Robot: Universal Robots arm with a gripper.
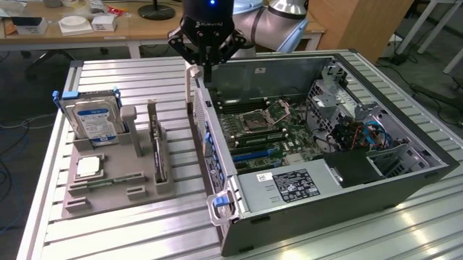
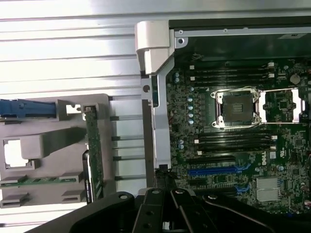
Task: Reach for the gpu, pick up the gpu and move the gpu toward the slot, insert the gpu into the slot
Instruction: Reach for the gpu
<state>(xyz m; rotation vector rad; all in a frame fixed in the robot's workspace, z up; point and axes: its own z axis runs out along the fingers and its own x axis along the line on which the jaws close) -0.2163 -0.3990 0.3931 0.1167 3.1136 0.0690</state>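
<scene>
The gpu (image 1: 157, 145) stands on edge in the grey holder (image 1: 116, 189) on the exterior view's left, its green board edge-on in the wrist view (image 2: 94, 150). My black gripper (image 1: 206, 73) hangs above the back left corner of the open computer case (image 1: 405, 181), well behind the gpu and apart from it. Its fingers meet at the tips with nothing between them, and they show dark at the wrist view's edge (image 2: 165, 194). The blue slot (image 1: 253, 154) lies on the green motherboard (image 2: 218, 170), bare.
The holder also carries a blue-labelled hard drive (image 1: 90, 122), a square silver processor chip (image 1: 88, 165) and a memory stick (image 1: 108, 181). The processor socket (image 2: 238, 109) sits mid-board. The case wall (image 1: 206, 135) stands between holder and motherboard. A cluttered desk (image 1: 87, 27) lies behind.
</scene>
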